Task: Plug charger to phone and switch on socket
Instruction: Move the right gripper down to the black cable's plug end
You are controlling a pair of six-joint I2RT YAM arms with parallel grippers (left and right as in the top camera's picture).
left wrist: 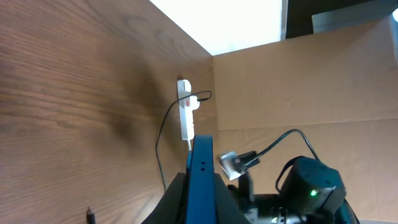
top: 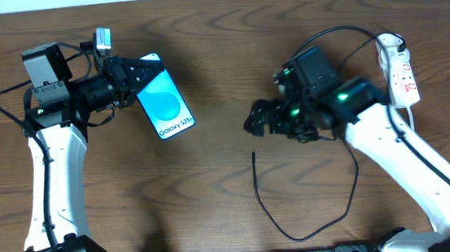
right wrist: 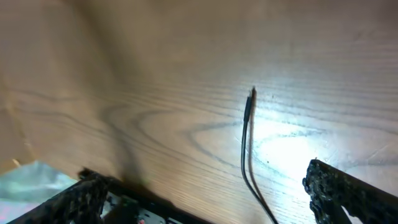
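Left gripper (top: 137, 75) clamps phone (top: 166, 108) edge; right gripper (top: 259, 119) spread wide, empty, near charger (top: 255, 176) tip; socket (top: 400, 74) far right

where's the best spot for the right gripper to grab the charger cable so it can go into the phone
Grip the charger just behind its connector tip, coming straight down with the open right gripper, one finger on each side. That end lies flat and loose on the table, and the stretch behind the tip runs straight, so the tip should stay steady.
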